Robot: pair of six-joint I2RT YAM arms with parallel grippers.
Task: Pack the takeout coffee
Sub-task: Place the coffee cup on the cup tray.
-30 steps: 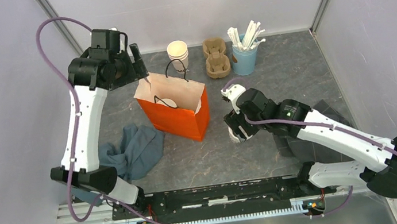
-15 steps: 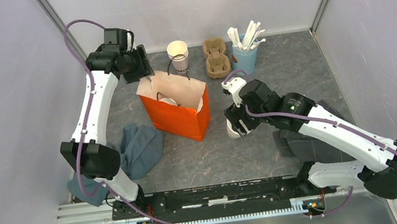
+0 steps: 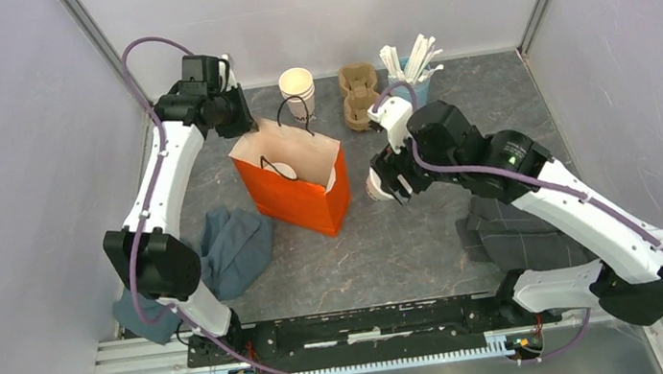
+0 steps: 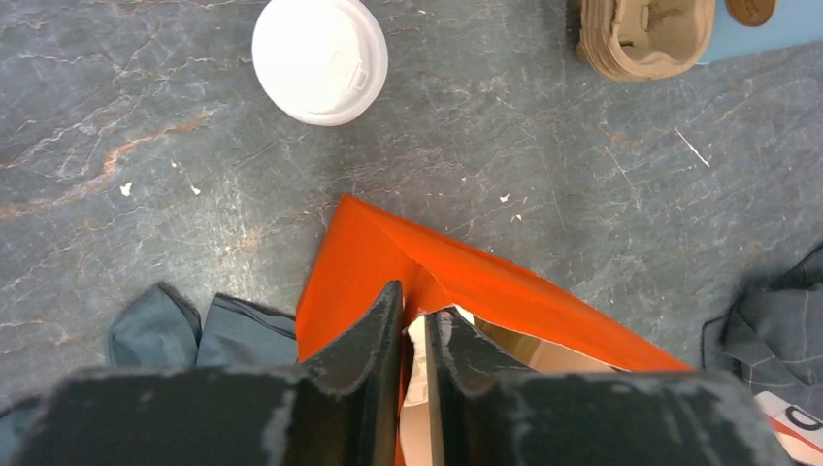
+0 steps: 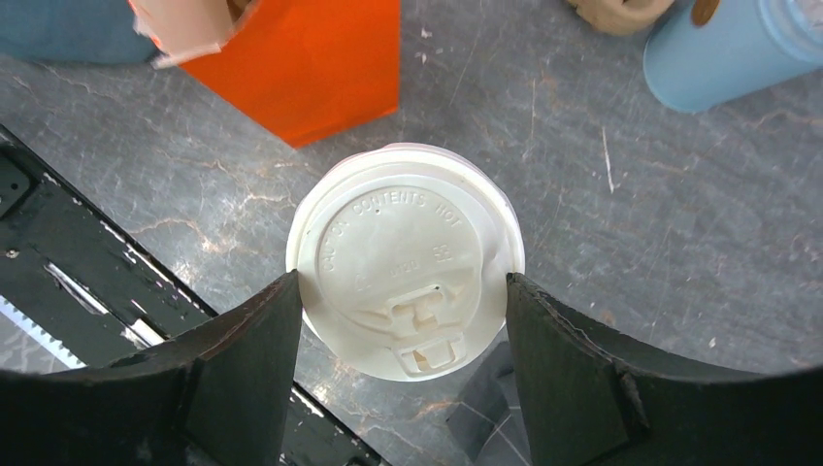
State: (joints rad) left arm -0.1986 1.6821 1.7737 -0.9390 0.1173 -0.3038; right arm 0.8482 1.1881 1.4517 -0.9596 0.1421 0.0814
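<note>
Lidded cup [image 5: 406,243] gripped in right gripper [image 5: 398,296], jaws wide, right of bag [image 3: 295,197]; left gripper [image 4: 415,309] nearly closed, pinching bag's far-left rim.

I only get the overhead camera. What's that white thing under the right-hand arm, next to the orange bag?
Observer: A lidded cream paper cup. The right wrist view shows the right fingers pressed against both sides of it.
Operator: Anything printed on top?
Observer: Its white plastic sip lid is embossed "CAUTION CONTENTS HOT".
Operator: And the left arm, behind the bag?
Observer: The left fingers have the rim of the orange paper bag pinched between them.
</note>
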